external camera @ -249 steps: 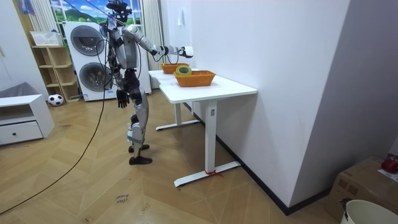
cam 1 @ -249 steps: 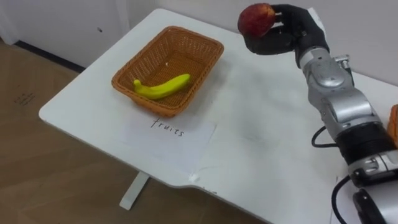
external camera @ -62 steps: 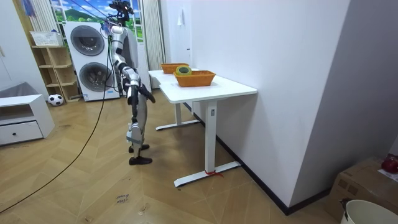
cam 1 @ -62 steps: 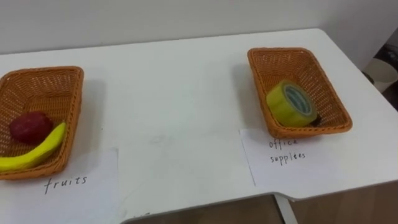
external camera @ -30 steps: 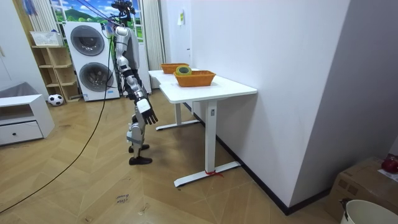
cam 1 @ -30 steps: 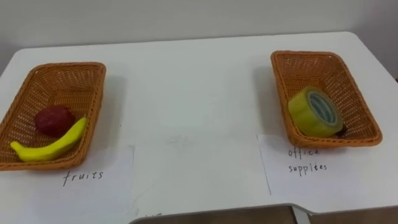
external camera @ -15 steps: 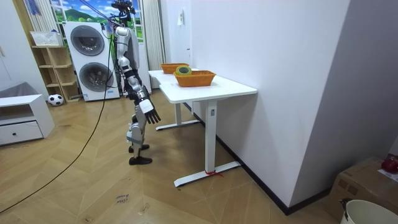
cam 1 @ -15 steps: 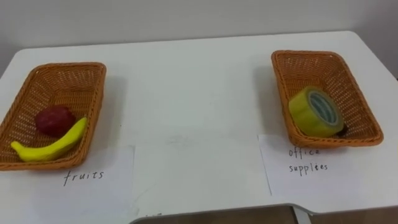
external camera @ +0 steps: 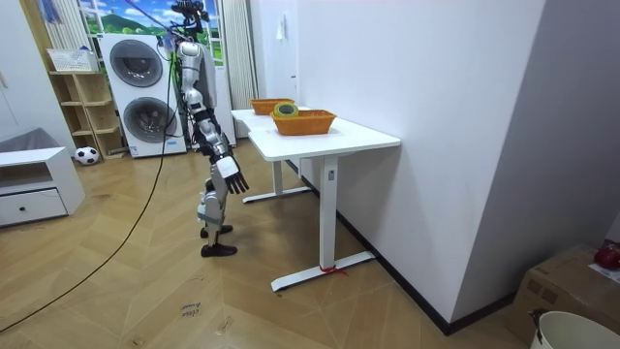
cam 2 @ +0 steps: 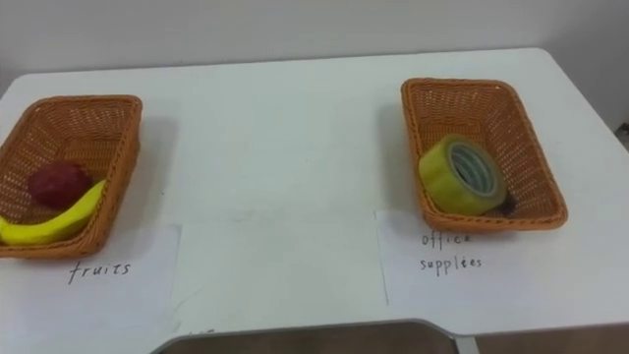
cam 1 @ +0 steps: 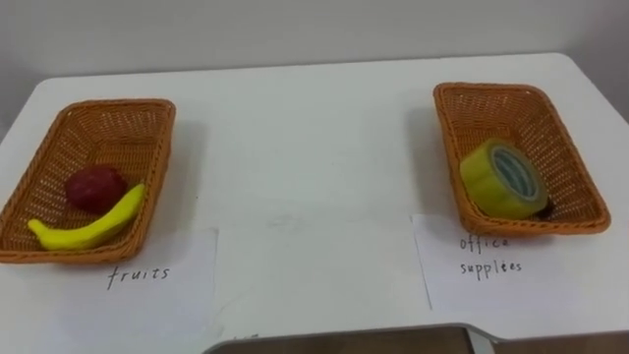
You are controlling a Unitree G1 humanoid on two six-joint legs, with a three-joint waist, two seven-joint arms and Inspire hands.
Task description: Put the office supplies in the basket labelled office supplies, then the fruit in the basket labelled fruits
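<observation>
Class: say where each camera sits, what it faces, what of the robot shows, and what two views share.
Left eye view: robot's head, down onto the table.
Right eye view: same head, same table.
Room view: across the room, whole robot, right robot hand hanging.
Shared: both eyes show the fruit basket and tape basket.

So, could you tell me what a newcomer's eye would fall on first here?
Two wicker baskets stand on the white table: the left basket holds a banana and a red apple, the right basket a yellow tape roll. Beside the table the robot's right hand hangs open.
</observation>
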